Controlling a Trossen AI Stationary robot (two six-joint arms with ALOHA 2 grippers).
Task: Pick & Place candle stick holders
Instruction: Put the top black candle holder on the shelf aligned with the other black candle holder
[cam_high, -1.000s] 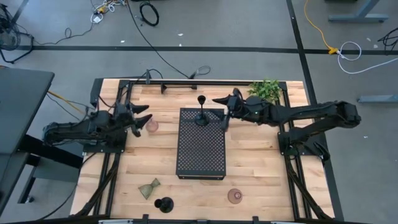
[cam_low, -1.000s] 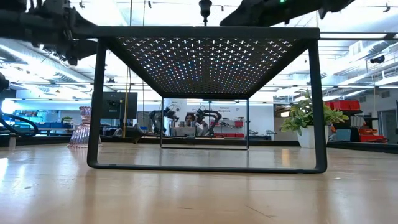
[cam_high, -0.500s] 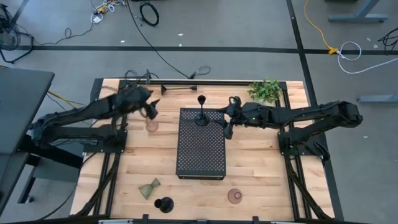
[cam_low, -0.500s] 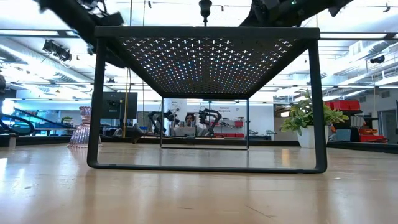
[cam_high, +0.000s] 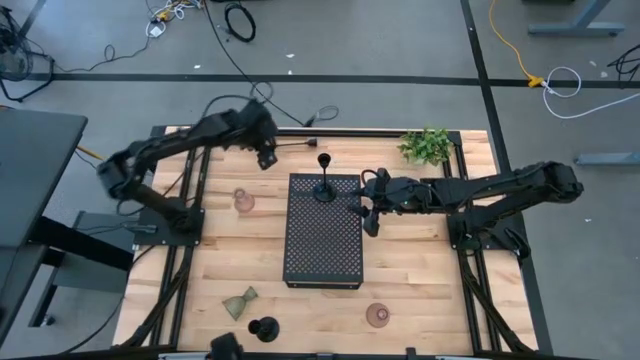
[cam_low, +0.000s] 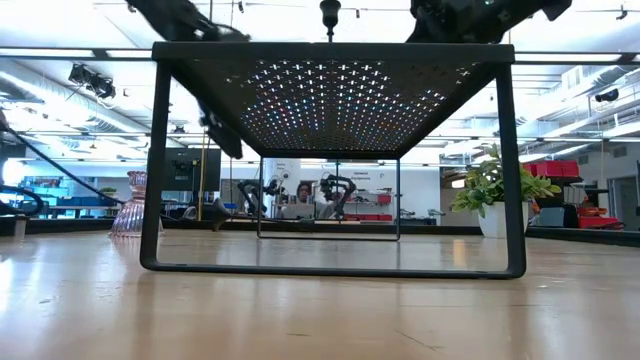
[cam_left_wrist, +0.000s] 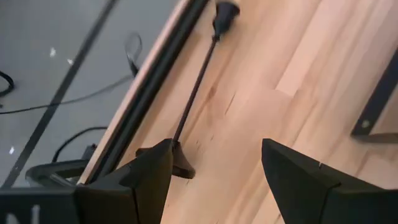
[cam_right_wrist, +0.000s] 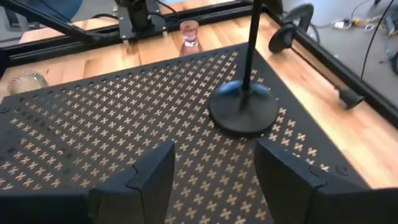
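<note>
Spread fingers are seen on the left gripper (cam_high: 266, 155), which is held over the far left part of the light wooden table (cam_high: 410, 270), just above a slim black candle holder lying on its side (cam_high: 283, 143) along the far edge; in the left wrist view that lying stem (cam_left_wrist: 194, 93) is seen between the two dark fingers (cam_left_wrist: 140, 180), with no contact visible. Fingers of the right gripper (cam_high: 369, 212) are also parted and nothing is pinched between them; the gripper is placed at the right edge of the big black perforated rectangular tray (cam_high: 322, 255), which stands raised on legs in the middle of the table. A second slim black candle holder with round base and cup top (cam_high: 324, 180) is stood upright on the far end of the tray, and its base (cam_right_wrist: 243, 115) is seen just ahead of the right gripper. A squat pinkish glass holder (cam_high: 243, 202) is set on the table left of the tray, and another (cam_high: 378, 316) near the right front. An olive-green hourglass-shaped holder (cam_high: 240, 302) is laid on its side at the near left, with a third black holder (cam_high: 265, 328) beside it at the near edge. A small leafy green plant (cam_high: 426, 146) is placed at the far right corner.
</note>
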